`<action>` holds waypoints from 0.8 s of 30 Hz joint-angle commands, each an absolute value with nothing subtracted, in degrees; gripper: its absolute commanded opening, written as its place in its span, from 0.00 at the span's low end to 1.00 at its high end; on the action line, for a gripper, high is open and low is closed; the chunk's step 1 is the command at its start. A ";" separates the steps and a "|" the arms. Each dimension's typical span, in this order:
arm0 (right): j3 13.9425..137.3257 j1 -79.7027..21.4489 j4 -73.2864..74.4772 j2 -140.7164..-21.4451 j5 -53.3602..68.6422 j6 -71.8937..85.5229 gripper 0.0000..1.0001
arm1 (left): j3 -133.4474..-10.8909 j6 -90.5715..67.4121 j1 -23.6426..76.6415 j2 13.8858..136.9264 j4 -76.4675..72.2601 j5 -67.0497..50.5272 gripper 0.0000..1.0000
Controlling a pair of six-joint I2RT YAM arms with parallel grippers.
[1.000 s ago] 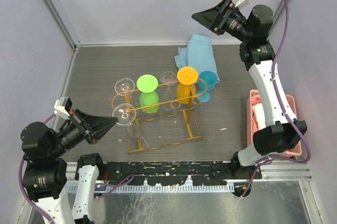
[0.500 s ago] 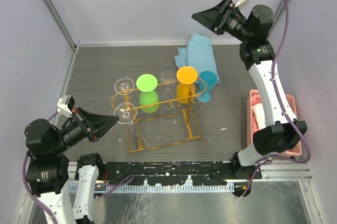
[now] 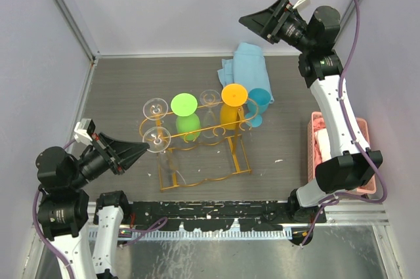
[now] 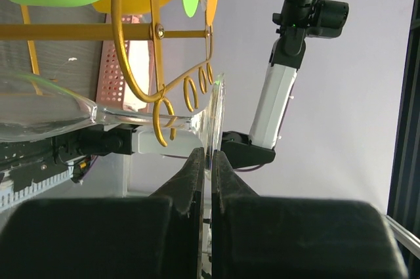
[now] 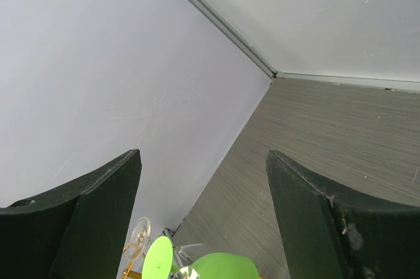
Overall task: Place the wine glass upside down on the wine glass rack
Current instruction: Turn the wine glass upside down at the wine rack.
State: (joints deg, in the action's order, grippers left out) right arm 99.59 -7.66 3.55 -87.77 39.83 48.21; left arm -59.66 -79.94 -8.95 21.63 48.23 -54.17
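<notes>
Left gripper (image 4: 207,158): well above the near left of the table (image 3: 118,88), its fingers pressed all but together on the thin edge of a clear foot disc.
Wine glass (image 3: 156,139): clear, hanging upside down at the rack's front-left corner. Its stem sits in a curled hook, with the foot on top and the bowl below among the legs.
Wine glass rack (image 3: 207,180): orange-gold wire, mid-table, its rectangular base flat on the dark wood-grain surface.
Other glasses: a green glass (image 3: 184,104), an orange glass (image 3: 234,94) and two more clear glasses (image 3: 155,106) also hang inverted from the rail.
Pink basket (image 3: 319,136): at the table's right edge, beside the right arm.
Blue glass (image 3: 258,105): on the table, just beside the rack's right end.
Blue cloth (image 3: 244,62): crumpled behind the blue glass, near the back wall.
Right gripper (image 5: 203,161): raised high over the far right, its fingers spread wide with nothing between them.
</notes>
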 commanded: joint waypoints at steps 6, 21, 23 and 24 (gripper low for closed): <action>99.94 -7.47 1.58 -87.10 39.11 47.54 0.82 | -59.11 -75.82 -8.88 20.41 46.93 -53.33 0.00; 99.95 -7.39 1.60 -87.10 39.11 47.55 0.82 | -56.23 -74.28 -8.88 17.64 50.28 -52.23 0.03; 99.95 -7.38 1.63 -87.10 39.11 47.55 0.82 | -56.48 -74.65 -8.88 17.51 49.64 -52.17 0.08; 99.95 -7.37 1.64 -87.10 39.11 47.54 0.82 | -56.63 -74.77 -8.88 17.57 49.47 -52.16 0.10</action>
State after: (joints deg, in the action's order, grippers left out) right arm 99.42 -7.64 3.90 -87.77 39.66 48.18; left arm -56.27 -75.61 -8.95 18.35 51.24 -52.45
